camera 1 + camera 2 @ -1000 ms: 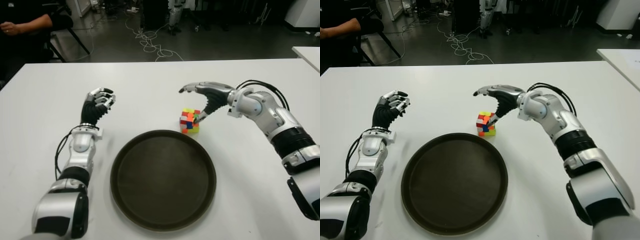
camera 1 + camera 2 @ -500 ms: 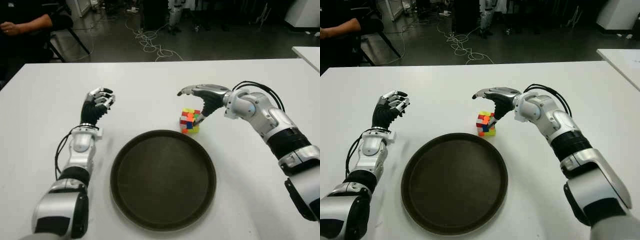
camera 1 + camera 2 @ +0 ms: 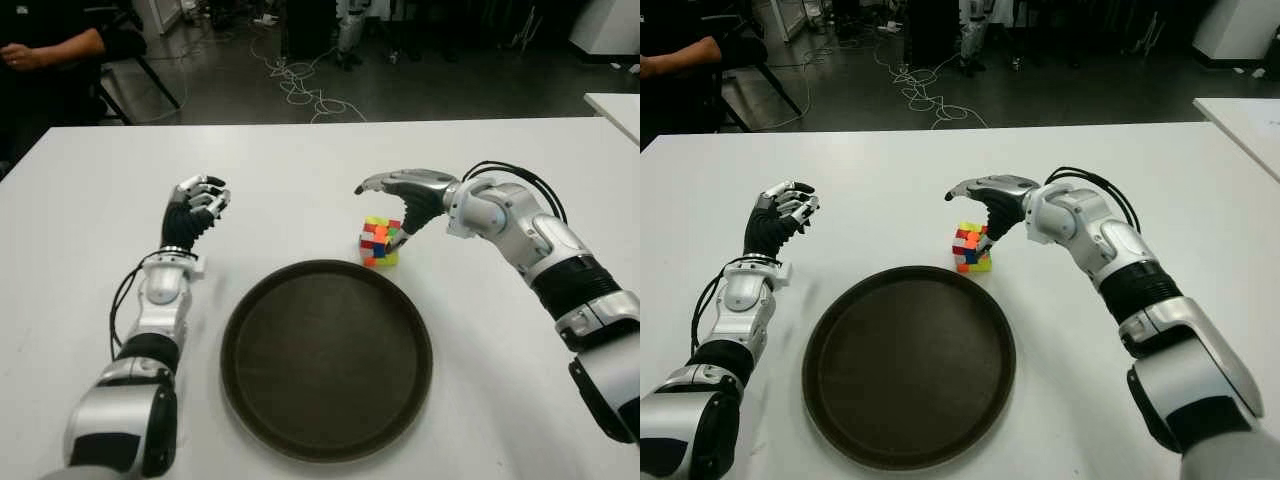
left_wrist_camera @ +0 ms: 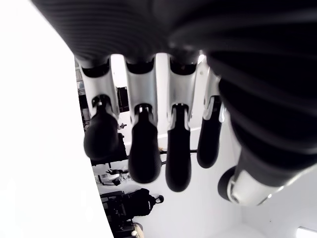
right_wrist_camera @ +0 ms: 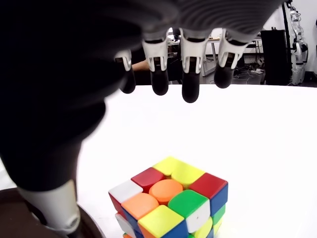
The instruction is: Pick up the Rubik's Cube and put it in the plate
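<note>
We see the multicoloured scrambled Rubik's Cube [image 3: 379,242] standing on the white table [image 3: 300,180], just beyond the far rim of the round dark brown plate [image 3: 326,358] and not in it. Our right hand [image 3: 400,195] arches over the cube with fingers [image 5: 190,89] spread above it and the thumb down at its right side; it is open, gripping nothing, and whether the thumb touches the cube we cannot tell. Our left hand [image 3: 195,208] shows well to the left of the plate, fingers [image 4: 143,158] curled, holding nothing.
</note>
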Motion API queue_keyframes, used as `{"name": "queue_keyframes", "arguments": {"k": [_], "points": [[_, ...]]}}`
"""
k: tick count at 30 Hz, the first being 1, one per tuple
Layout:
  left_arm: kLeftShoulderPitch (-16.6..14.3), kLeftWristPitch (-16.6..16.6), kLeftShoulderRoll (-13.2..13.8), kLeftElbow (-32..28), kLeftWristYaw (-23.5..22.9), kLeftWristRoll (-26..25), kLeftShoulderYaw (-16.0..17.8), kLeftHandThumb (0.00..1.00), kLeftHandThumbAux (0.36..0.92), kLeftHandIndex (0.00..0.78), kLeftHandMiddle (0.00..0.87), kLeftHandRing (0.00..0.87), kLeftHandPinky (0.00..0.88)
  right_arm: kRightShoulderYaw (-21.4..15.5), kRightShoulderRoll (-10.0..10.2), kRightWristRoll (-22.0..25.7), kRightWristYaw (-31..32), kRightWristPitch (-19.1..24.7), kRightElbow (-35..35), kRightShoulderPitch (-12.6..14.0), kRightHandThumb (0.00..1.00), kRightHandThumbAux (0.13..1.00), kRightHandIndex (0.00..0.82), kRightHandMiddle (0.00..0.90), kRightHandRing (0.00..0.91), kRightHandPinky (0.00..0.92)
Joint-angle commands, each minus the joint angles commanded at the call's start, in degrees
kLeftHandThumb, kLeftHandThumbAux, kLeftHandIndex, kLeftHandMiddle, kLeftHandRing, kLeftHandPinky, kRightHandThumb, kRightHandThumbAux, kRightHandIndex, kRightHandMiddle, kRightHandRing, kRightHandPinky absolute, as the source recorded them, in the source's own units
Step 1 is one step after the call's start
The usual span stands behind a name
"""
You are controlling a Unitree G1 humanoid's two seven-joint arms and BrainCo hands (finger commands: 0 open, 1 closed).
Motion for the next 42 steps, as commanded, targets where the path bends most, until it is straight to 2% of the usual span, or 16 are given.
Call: {"name": "queue_keyframes", "arguments": {"k": [27,42], "points": [[-0.03,0.16,0.09,-0.05,0.68,0.35,-0.2,0.84,0.669,0.406,0.558,0.68,0.713,1.77,1.52,-1.67,-0.75,0.97,2.67,-0.38,0.0,0.746,0.091,0.11,0.117,0.119],[0.03,-0.71,0.13,0.05,-1.7,-0.93,0.46,0.841,0.669,0.408,0.56,0.687,0.727,2.59,2.37,-2.26,-0.74,1.28,3.89,-0.59,0.0,0.759,0.084,0.111,0.116,0.118]]}}
